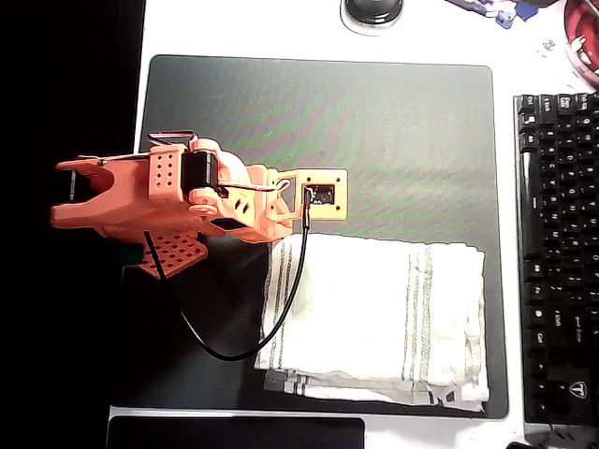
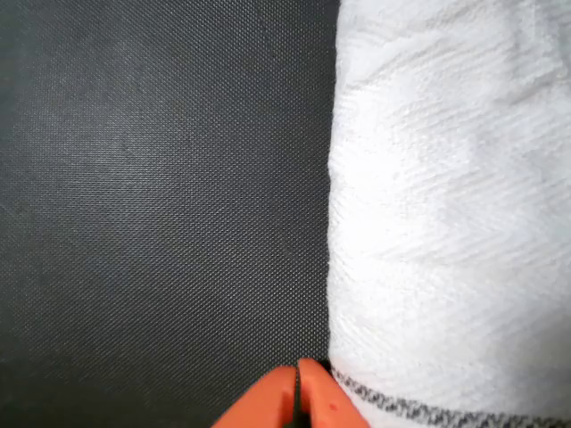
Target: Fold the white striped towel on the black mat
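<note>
The white striped towel [image 1: 384, 318] lies on the lower right part of the black mat [image 1: 374, 122], with layered edges showing along its bottom. My orange arm [image 1: 187, 192] reaches over the mat's left side and ends near the towel's upper left corner. In the wrist view my gripper [image 2: 299, 392] is shut, its two orange tips pressed together with nothing seen between them. It sits just left of the towel [image 2: 446, 214] edge, over bare mat [image 2: 161, 196]. A grey stripe band runs across the cloth beside the tips.
A black keyboard [image 1: 557, 253] stands just right of the mat. A glossy black slab [image 1: 234, 433] lies below the mat's front edge. A round dark object [image 1: 372, 11] sits above the mat. The arm's black cable [image 1: 234, 351] loops over the mat and the towel's left edge.
</note>
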Motion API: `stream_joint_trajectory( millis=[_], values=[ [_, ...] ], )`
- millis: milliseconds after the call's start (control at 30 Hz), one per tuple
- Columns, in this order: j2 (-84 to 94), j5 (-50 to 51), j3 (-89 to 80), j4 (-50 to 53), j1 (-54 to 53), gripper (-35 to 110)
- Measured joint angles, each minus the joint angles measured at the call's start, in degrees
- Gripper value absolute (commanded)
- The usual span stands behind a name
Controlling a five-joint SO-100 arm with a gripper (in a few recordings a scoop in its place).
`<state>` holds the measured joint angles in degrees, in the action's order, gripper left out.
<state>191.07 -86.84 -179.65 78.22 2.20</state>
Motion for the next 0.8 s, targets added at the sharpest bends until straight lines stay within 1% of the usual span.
stream_joint_trajectory(
  millis=[800],
  values=[
    [0.00, 0.00, 0.00, 0.00, -0.88, 0]
  ],
)
